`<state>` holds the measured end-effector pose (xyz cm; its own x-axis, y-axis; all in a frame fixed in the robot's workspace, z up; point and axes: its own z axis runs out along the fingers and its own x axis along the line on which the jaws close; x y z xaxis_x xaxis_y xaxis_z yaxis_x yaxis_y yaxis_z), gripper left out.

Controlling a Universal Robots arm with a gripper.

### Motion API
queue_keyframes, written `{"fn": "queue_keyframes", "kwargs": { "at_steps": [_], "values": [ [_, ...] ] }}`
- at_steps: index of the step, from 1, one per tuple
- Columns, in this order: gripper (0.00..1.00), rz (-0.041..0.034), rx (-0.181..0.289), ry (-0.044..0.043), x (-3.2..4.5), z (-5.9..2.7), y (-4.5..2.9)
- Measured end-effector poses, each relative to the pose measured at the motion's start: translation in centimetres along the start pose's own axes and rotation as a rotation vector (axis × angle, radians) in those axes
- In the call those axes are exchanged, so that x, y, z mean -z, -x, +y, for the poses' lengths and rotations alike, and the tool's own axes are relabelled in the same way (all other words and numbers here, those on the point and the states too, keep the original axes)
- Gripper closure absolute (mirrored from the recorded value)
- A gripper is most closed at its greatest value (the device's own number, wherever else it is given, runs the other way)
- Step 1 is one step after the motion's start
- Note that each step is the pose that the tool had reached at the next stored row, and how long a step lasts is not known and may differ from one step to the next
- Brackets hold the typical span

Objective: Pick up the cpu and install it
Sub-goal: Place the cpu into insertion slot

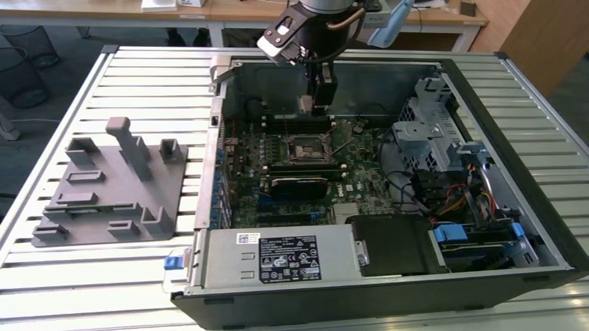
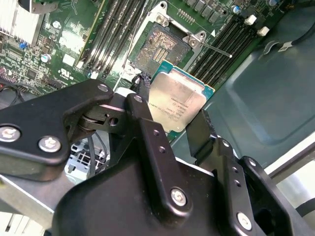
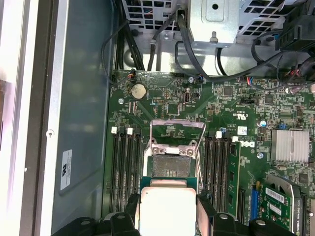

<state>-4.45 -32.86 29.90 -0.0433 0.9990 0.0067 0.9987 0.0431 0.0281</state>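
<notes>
**Chip in the tool, short of the open socket**

A slatted metal table [image 1: 110,289] carries an open black computer case [image 1: 515,131]. Everything here is placed from the dark square socket [image 3: 170,164] on the green motherboard [image 3: 172,98] inside that case. A grey plastic holder tray [image 1: 110,186] lies on the table well apart from the socket, outside the case on the exterior view's left. The socket's metal retaining frame [image 3: 172,150] is swung open, leaving its contacts bare, and a thin lever [image 3: 198,169] stands beside it.

The black two-fingered tool [image 1: 318,103] reaches down into the case above the socket. In both wrist views it is clenched on the small flat square cpu with a silvery-grey metal top [image 2: 177,103], with a finger [image 2: 145,118] on each of two opposite edges. The cpu is held near the socket, clear of it and not yet seated.

I judge the pick-up done and the carry to the socket in hand. Seating calls for the cpu to be level, centred and squared to the socket's outline. It also calls for gentle lowering, since the bare contacts would not forgive a skewed or forced landing.
</notes>
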Motion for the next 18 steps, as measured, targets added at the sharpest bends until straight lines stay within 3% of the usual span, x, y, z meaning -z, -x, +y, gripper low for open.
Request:
{"fn": "queue_keyframes", "kwargs": {
  "at_steps": [12,18],
  "values": [
    [0.46,0.0001,0.0,0.0001,-0.28,-0.03,0.0],
    [0.46,0.0001,0.0,0.0,-0.92,-0.04,-0.03]
  ]
}}
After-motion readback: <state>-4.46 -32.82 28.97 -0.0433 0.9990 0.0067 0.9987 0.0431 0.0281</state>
